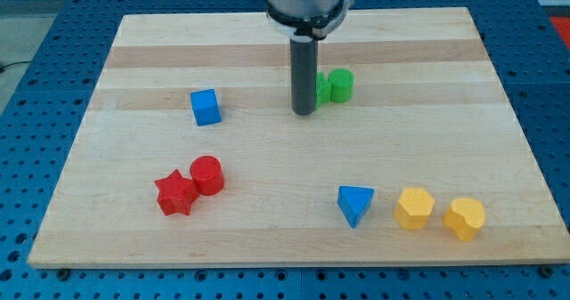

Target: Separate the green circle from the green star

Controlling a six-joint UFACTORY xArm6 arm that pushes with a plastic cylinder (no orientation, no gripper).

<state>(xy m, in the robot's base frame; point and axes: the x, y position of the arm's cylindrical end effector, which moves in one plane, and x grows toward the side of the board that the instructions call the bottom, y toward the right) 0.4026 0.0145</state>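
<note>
My tip rests on the wooden board in its far half, a little right of the middle. I have no fingers to release or clench: I end in a straight dark rod, and it grasps nothing; it only stands upright with its lower end on the wood.

Just to the right of my rod sit the two green blocks. The green circle is fully in sight, a short round block, and its left side touches or nearly touches the green star. The star lies between the circle and my rod, and the rod covers most of it, so I see only a thin strip of green and cannot make out its points. Whether my tip touches the star I cannot tell; it is at least just beside it, slightly nearer than both green blocks.

Well to the left of my tip, at about the same depth, a blue cube stands alone. Nearer and further left, a red star and a red cylinder sit pressed together, the cylinder to the right and slightly farther away.

On the near right, three blocks form a loose row: a blue triangle, then a yellow hexagon, then a yellow heart-like block at the right end. They sit apart from one another and well apart from my tip.
</note>
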